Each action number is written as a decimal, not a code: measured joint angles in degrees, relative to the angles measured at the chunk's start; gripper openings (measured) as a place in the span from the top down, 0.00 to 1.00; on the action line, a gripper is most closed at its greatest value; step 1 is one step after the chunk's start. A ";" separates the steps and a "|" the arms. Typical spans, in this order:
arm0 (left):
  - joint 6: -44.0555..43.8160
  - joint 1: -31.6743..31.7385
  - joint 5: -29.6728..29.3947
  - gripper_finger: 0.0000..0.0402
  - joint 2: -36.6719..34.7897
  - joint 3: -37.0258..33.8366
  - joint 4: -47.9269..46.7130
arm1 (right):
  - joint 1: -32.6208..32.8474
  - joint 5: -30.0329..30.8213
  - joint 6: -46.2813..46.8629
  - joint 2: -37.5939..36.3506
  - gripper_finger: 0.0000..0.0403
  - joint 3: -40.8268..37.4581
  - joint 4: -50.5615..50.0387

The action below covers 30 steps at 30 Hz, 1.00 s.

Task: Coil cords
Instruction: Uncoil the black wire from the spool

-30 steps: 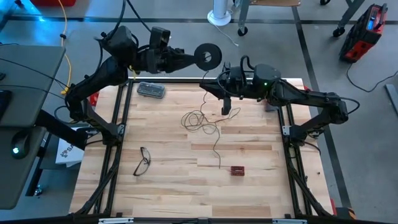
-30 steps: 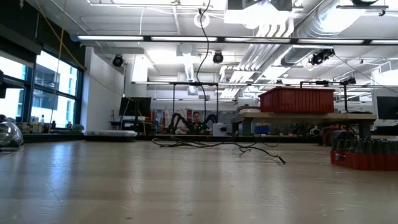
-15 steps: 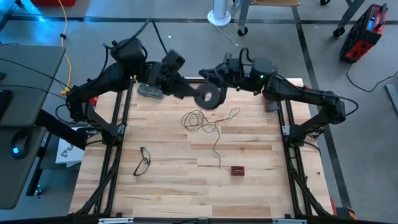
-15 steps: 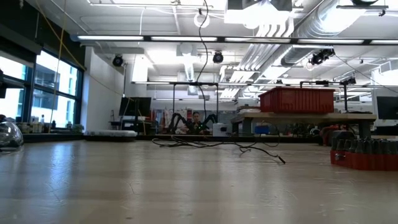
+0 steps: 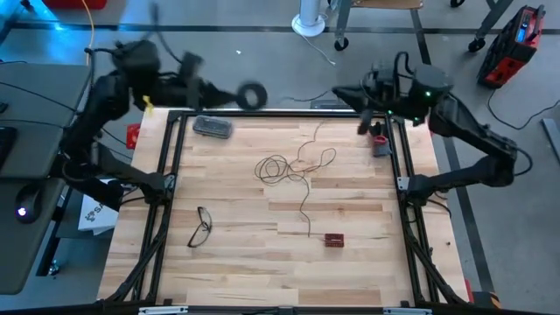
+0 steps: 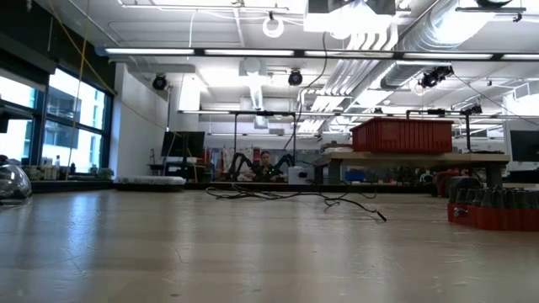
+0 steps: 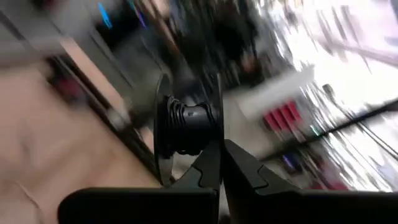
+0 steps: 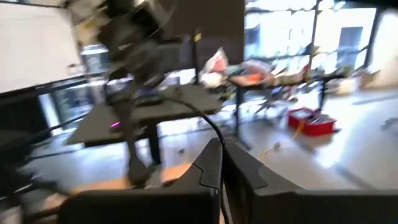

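The cords are one thin dark wire. Part of it is wound on a small black reel (image 5: 253, 95), and the rest lies as a loose heap (image 5: 280, 168) on the wooden table. My left gripper (image 5: 234, 94) is shut on the reel, in the air beyond the table's far edge, left of centre. My right gripper (image 5: 346, 94) is shut on the wire above the far edge, toward the right. A strand (image 5: 313, 131) rises from the heap to it, also visible in the low view (image 6: 296, 143). My left gripper pinches one flange of the reel at its rim (image 7: 215, 144) between its two fingers, coming in about level. The reel is lifted clear, with wound wire showing on its hub (image 7: 186, 123). My right gripper pinches the thin wire (image 8: 216, 138) at its fingertips, held about level. From the fingers the wire arcs away toward my left arm (image 8: 134, 31) in a slack curve.
A grey case (image 5: 213, 127) lies at the far left of the table. Black eyeglasses (image 5: 201, 226) lie near the left, and a small red block (image 5: 334, 239) near the middle front. A yellow cable (image 5: 90, 52) hangs beyond the table's left corner.
My left gripper has dipped with the reel over the table's far part, then swung away toward the table's left along the far edge. My right gripper has pulled back toward the right and far edge, drawing a strand of wire up from the heap.
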 joint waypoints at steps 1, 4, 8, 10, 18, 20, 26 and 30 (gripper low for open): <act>1.18 1.10 -2.34 1.00 -0.55 0.00 0.84 | 0.86 -0.72 0.47 -0.40 1.00 0.00 -1.18; 3.56 3.82 -7.87 1.00 -0.86 0.00 7.86 | 4.20 -1.26 2.83 -0.20 1.00 0.00 -2.70; 3.35 6.05 -5.28 1.00 0.60 0.00 23.02 | 9.42 -1.13 3.64 3.68 1.00 0.02 -0.04; -0.08 6.96 -1.34 1.00 1.67 0.00 30.00 | 11.40 -0.75 3.51 6.78 1.00 0.02 3.46; -19.20 4.11 16.74 1.00 7.01 -0.01 41.10 | 12.17 -1.32 2.04 20.09 1.00 0.00 23.76; -21.55 2.18 19.32 1.00 8.14 0.00 41.08 | 10.61 -2.01 2.97 22.33 1.00 -0.02 26.95; -26.50 -5.62 24.35 1.00 10.26 -0.07 38.02 | 4.96 -2.29 4.48 24.22 1.00 -0.04 28.19; -25.82 -10.35 22.66 1.00 8.92 -0.07 28.41 | 0.71 -2.27 2.83 20.83 1.00 -0.02 27.45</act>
